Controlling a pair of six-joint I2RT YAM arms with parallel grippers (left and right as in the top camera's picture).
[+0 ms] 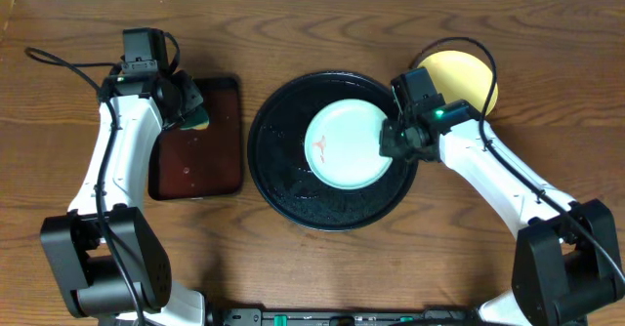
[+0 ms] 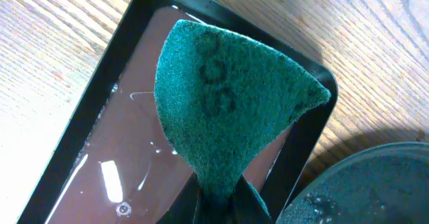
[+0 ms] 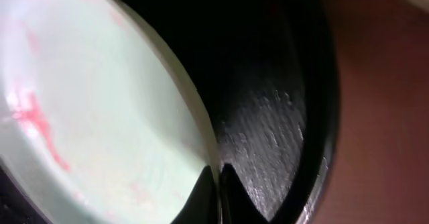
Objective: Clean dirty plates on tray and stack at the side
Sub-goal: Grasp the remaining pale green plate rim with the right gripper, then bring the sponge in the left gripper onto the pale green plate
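A pale mint-blue plate [image 1: 344,144] with a small red-orange smear lies in the large round black tray [image 1: 283,184]. My right gripper [image 1: 395,139] is shut on that plate's right rim; the right wrist view shows the fingers [image 3: 218,184] pinching the rim of the plate [image 3: 87,110] over the tray [image 3: 281,117]. A yellow plate [image 1: 467,77] lies on the table behind the right arm. My left gripper [image 1: 191,111] is shut on a green scouring sponge [image 2: 228,96] above the reddish-brown tray. A third plate is not in view.
The smaller rectangular reddish-brown tray [image 1: 195,160] lies left of the black tray and holds a film of water [image 2: 114,177]. Cables run along both arms. The table's far edge is at the top.
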